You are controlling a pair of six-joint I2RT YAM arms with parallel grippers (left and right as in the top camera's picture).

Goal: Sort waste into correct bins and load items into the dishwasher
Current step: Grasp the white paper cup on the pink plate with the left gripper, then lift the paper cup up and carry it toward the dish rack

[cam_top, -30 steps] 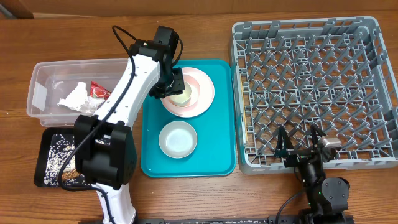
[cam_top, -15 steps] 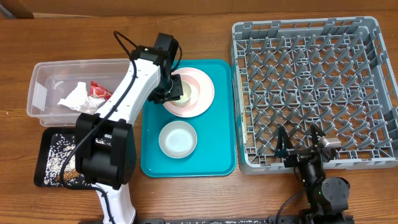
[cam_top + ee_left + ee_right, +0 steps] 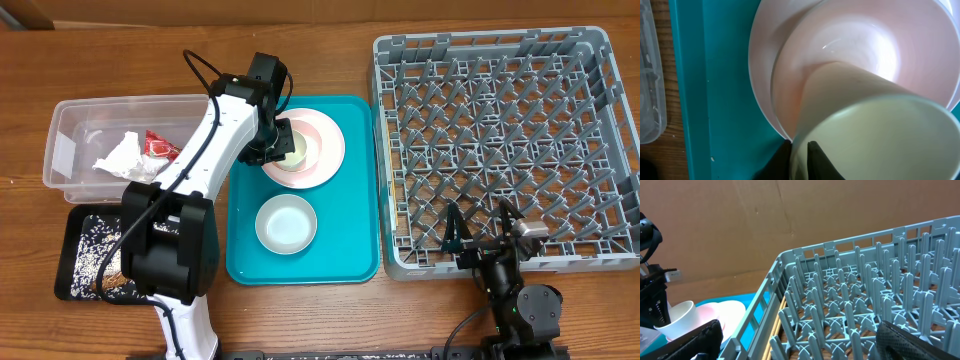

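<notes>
Jaws on my right gripper [image 3: 480, 215], at the lower right, stand wide apart with nothing in them. Farther up, a pale grey round bowl [image 3: 285, 223] sits on the flat teal plastic tray [image 3: 350, 255]. Past it, my left gripper [image 3: 272, 142] pinches the rim of the small white cup [image 3: 875, 130], inside the smaller pink dish [image 3: 840, 45] on the large pale pink plate [image 3: 760, 75]. I think this thin pinch could slip, and the cup would drop and knock the dish. The big grey plastic dish rack [image 3: 490, 42] fills the right side.
</notes>
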